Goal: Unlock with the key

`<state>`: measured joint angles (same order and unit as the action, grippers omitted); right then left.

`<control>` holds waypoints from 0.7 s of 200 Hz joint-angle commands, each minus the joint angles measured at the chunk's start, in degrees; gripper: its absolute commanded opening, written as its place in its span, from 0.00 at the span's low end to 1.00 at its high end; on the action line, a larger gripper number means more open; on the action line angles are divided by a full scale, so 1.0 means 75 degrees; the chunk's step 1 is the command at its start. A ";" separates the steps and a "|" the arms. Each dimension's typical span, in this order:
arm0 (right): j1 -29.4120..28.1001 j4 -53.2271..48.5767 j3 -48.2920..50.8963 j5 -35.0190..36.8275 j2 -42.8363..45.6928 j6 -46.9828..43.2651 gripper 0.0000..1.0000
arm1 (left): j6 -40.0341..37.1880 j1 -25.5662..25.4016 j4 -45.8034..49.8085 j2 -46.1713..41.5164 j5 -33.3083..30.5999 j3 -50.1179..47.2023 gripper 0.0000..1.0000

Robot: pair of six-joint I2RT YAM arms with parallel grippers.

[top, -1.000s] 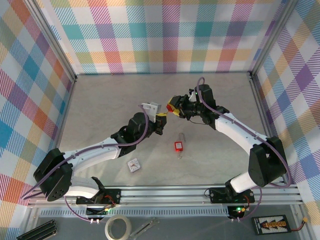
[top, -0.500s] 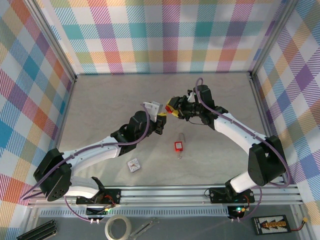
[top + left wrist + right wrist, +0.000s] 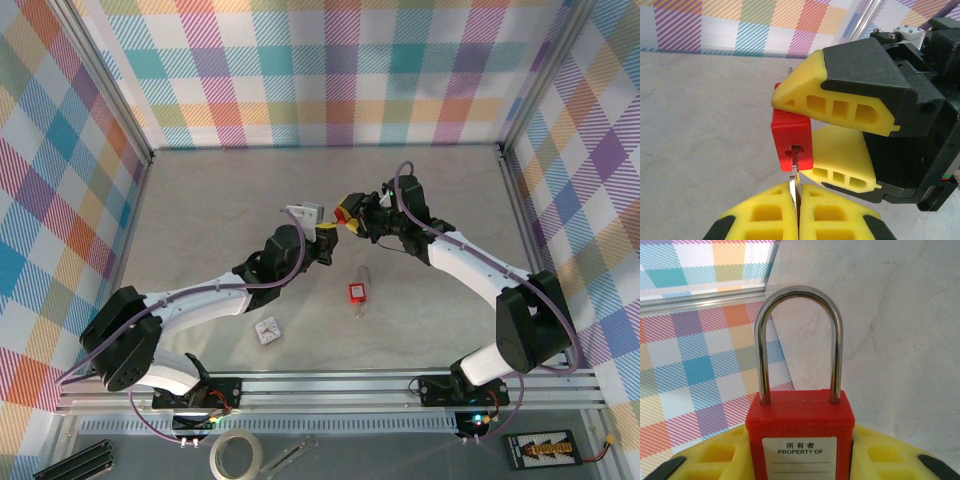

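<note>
Left wrist view: left fingers [image 3: 760,216], pinching the key [image 3: 794,186], have closed in; its tip now meets the keyhole [image 3: 795,150] of the red padlock [image 3: 786,131] clamped just above by right fingers [image 3: 840,102], so insertion looks imminent.

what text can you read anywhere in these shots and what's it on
"所有者": white label on the held red padlock
"PROPERTY OF": same label, the line below
Label on the second red padlock, lying on the table: too small to read
</note>
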<state>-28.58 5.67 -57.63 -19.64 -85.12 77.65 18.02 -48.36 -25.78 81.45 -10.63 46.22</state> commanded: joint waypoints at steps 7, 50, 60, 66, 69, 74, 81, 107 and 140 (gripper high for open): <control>-0.0634 0.0023 -0.0170 -0.0830 0.0217 0.0170 0.09 | -0.0014 -0.0112 -0.1320 0.0228 0.0016 0.0123 0.00; -0.1021 -0.0210 -0.0367 -0.0923 0.0056 0.0147 0.09 | -0.0502 -0.0123 -0.1675 0.0569 0.0359 0.0260 0.00; -0.1058 -0.0188 -0.0369 -0.0932 0.0042 0.0181 0.09 | -0.0643 -0.0149 -0.1693 0.0638 0.0320 0.0276 0.00; -0.1062 -0.0167 -0.0368 -0.0950 0.0036 0.0215 0.09 | -0.0746 -0.0178 -0.1701 0.0669 0.0299 0.0294 0.00; -0.1055 -0.0171 -0.0367 -0.0955 0.0030 0.0223 0.09 | -0.0794 -0.0190 -0.1709 0.0690 0.0291 0.0293 0.00; -0.1075 -0.0176 -0.0378 -0.0982 0.0029 0.0238 0.09 | -0.0884 -0.0219 -0.1745 0.0706 0.0277 0.0286 0.00; -0.1076 -0.0176 -0.0404 -0.1037 -0.0002 0.0250 0.09 | -0.1017 -0.0255 -0.1795 0.0718 0.0284 0.0283 0.00; -0.1075 0.0050 -0.0379 -0.1262 -0.0088 0.0462 0.08 | -0.1712 -0.0418 -0.1826 0.0718 0.0281 0.0294 0.00; -0.1076 -0.0032 -0.0366 -0.1304 -0.0020 0.0419 0.08 | -0.2389 -0.0432 -0.1614 0.0626 0.0176 0.0317 0.00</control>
<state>-30.09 4.25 -58.30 -13.47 -85.67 79.18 6.50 -49.34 -30.83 85.45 -13.89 46.22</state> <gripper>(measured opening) 0.388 0.050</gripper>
